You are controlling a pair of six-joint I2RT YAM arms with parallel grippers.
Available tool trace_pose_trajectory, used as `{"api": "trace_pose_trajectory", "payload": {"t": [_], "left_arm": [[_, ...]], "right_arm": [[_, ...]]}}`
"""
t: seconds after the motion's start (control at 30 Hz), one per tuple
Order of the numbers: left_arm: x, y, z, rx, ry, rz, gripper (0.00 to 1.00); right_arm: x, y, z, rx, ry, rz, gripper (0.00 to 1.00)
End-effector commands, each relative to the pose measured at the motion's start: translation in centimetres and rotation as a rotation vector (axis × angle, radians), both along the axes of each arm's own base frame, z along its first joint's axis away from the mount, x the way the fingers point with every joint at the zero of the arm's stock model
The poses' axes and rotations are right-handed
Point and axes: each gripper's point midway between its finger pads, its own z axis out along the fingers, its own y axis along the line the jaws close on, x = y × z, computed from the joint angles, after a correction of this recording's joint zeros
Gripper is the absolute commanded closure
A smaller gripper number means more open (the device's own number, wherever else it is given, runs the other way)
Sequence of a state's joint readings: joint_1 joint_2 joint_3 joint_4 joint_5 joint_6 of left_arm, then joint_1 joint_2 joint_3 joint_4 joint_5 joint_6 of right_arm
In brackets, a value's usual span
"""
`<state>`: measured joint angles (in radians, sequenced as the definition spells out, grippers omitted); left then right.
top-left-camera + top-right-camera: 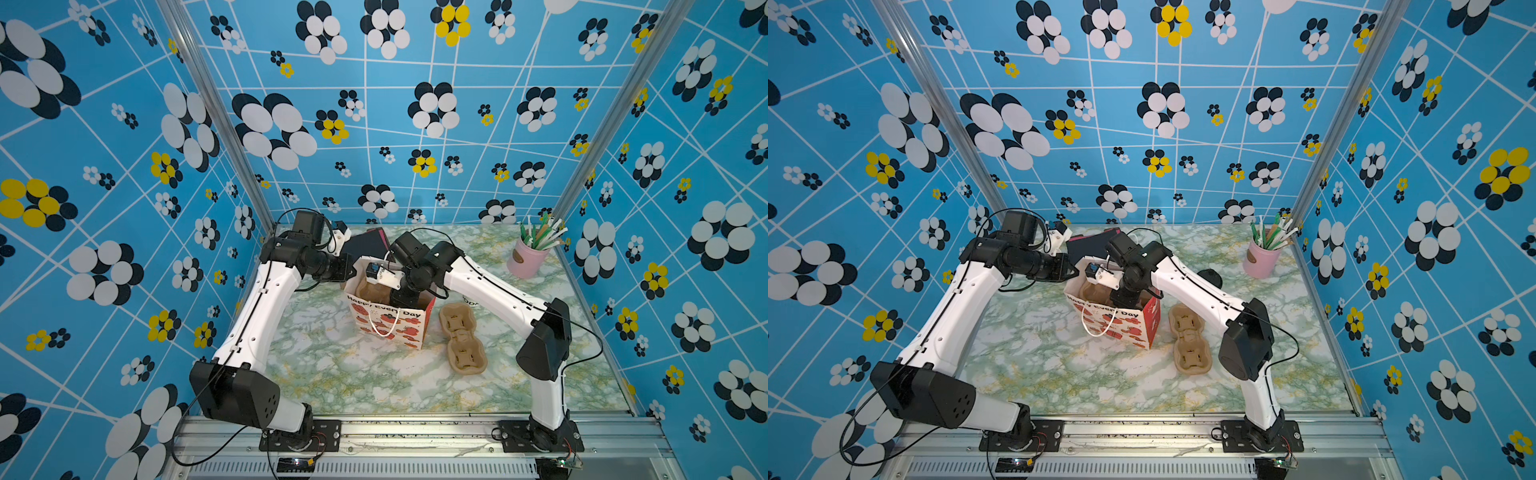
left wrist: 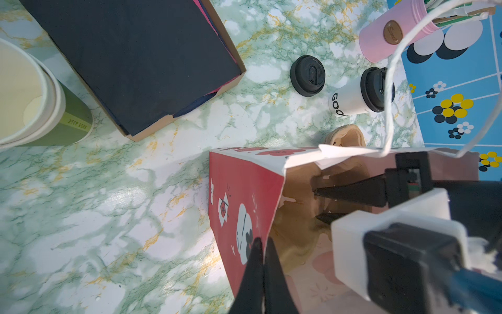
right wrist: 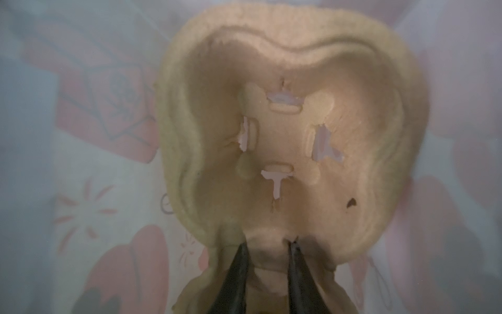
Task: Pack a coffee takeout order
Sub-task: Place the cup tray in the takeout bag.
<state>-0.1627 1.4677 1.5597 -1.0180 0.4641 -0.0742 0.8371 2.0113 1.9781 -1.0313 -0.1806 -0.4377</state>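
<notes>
Table (image 1: 332, 374): glossy green-white marble print.
Left gripper (image 2: 264, 244): black pointed fingers pressed together on the bag (image 1: 390, 322) rim, with the paper wall pinched between them.
Green cup (image 2: 73, 119): paper, cream inside, seen only in the left wrist view.
Box (image 2: 231, 81): shallow brown cardboard, behind the bag. The black napkin (image 2: 130, 62), flat, matte and square-cornered, lies on top in it, with pink sheet edges under it.
Bag: upright, open, stiff white paper with red flower print, a red side panel and a white string handle (image 1: 384, 328).
In the bag: carrier (image 3: 285, 136), rough tan moulded pulp, with a rounded well and slits in its floor.
Right gripper (image 3: 267, 244): down inside the bag, jaws narrow, tips clamped on a pulp ridge of the carrier.
Spare carrier (image 1: 461, 336): same pulp, two wells, flat on the table just right of the bag.
Lid (image 2: 307, 75): round black plastic with a sip slot, loose on the table right of the bag toward the back, near the cup.
Cup (image 2: 347, 102): white paper, dark lettering, upright on the table outside the bag, mostly under the right arm in both top views. A black fitted lid (image 2: 376, 89) is on it.
Pink cup (image 1: 525, 259): back right corner, smooth, brown oval label. It holds straws (image 1: 540, 232), wrapped in white and green.
</notes>
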Motion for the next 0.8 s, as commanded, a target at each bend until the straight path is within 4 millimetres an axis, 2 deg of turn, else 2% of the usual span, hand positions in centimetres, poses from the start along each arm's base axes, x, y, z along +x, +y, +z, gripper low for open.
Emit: {"api": "trace_pose_trajectory", "payload": {"t": [0.0,0.5,0.57,0.77], "left_arm": [[0.3,0.2,0.9,-0.002,-0.023,-0.014,1.0],[0.6,0.0,0.9,-0.005,-0.021,-0.021,1.0],[0.6,0.0,0.8,-0.006,-0.019,-0.022,1.0],[0.7,0.0,0.7,-0.006,-0.014,-0.022,1.0]], "right_arm": [[-0.6,-0.6,-0.9,-0.072,0.021,0.023,0.78],[-0.4,-0.5,-4.6,-0.17,0.09,0.03,0.78],[-0.4,-0.3,-6.1,-0.195,0.114,0.028,0.78],[-0.3,-0.3,-8.1,-0.239,0.144,0.017,0.78]]}}
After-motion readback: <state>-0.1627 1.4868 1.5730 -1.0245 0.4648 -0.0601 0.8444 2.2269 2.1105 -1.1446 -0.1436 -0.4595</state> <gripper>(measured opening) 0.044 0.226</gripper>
